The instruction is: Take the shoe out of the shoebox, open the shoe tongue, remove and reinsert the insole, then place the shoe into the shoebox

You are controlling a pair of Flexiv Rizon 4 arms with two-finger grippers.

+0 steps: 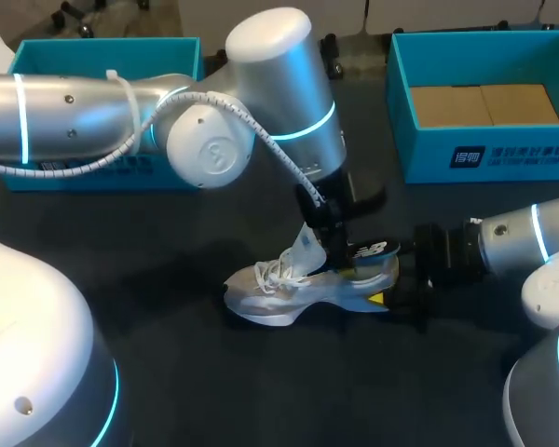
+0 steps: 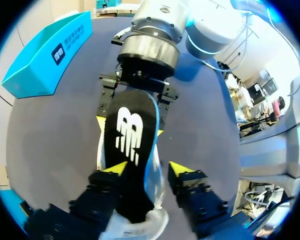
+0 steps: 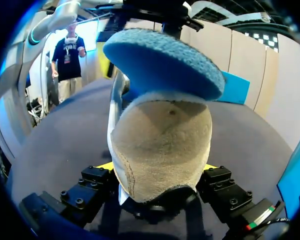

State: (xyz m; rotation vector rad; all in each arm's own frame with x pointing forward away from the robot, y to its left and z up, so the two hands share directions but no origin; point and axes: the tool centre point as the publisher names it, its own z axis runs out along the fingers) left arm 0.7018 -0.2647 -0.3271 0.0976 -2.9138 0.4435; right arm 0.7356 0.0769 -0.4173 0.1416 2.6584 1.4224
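My left arm (image 1: 261,93) looms closest, coming in from 9 o'clock over the dark, matte bench (image 1: 168,372). An open teal shoebox (image 1: 484,154) with cardboard inside sits at 2 o'clock from the bench's middle. A second teal box (image 1: 102,45) at 10 o'clock is half hidden behind that arm.

The shoe (image 1: 279,284), white and grey, lies mid-bench with its toe to 9 o'clock, its heel to 3 and its tongue (image 1: 307,244) raised. The right end effector (image 3: 158,166) pinches the heel from 3 o'clock. The left end effector (image 2: 147,170) hangs over the shoe's opening, spread. The black insole (image 2: 127,135), blue underneath, runs between its tips, touching one and just clear of the other, and sticks out above the heel.
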